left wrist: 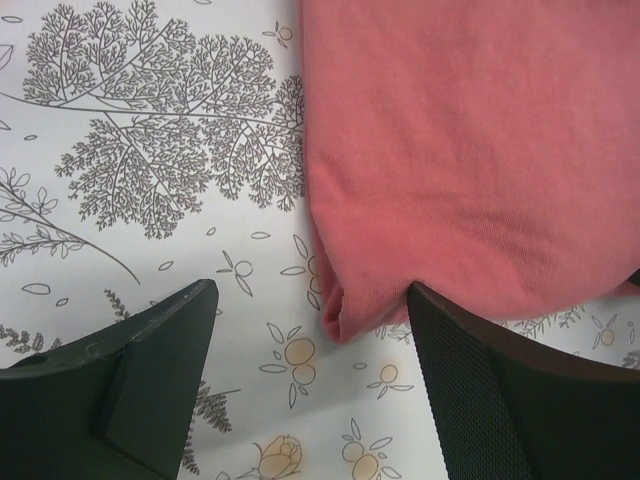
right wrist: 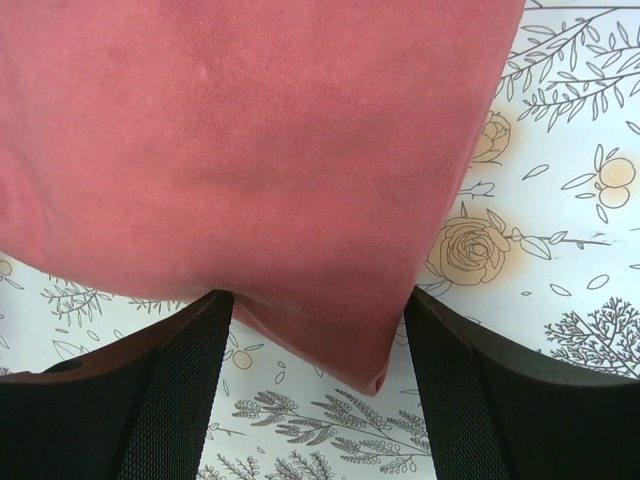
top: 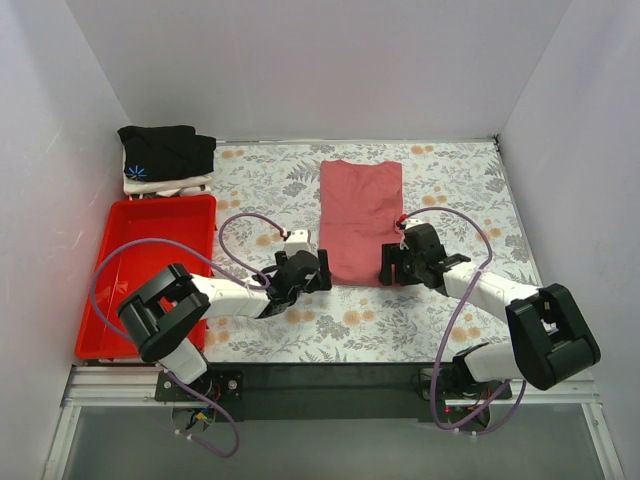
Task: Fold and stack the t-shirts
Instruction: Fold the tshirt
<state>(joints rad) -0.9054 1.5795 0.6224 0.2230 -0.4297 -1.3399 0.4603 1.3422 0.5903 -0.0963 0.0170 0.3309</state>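
Middle of the counter (top: 380,325): salmon-red shirt (top: 360,215) lies flat, folded into a long strip running away from the arms. Left gripper (top: 322,272) sits at the strip's near-left corner, right gripper (top: 392,266) at its near-right corner, both low by the cloth. Left wrist view: jaws wide apart, holding nothing. The shirt's rolled corner lies on the counter between them, closer to the right-hand finger, and the hem runs behind that fingertip; contact, cannot tell. Right wrist view: jaws also wide, holding nothing. The shirt's corner points down into the gap between them, nearer the right-hand finger, and cloth fills the space above both tips. Black shirt (top: 167,150) with a blue starburst mark lies folded on a white shirt (top: 172,186) at the far-left corner, well apart from both grippers. Red tray (top: 110,300) sits along the left edge.
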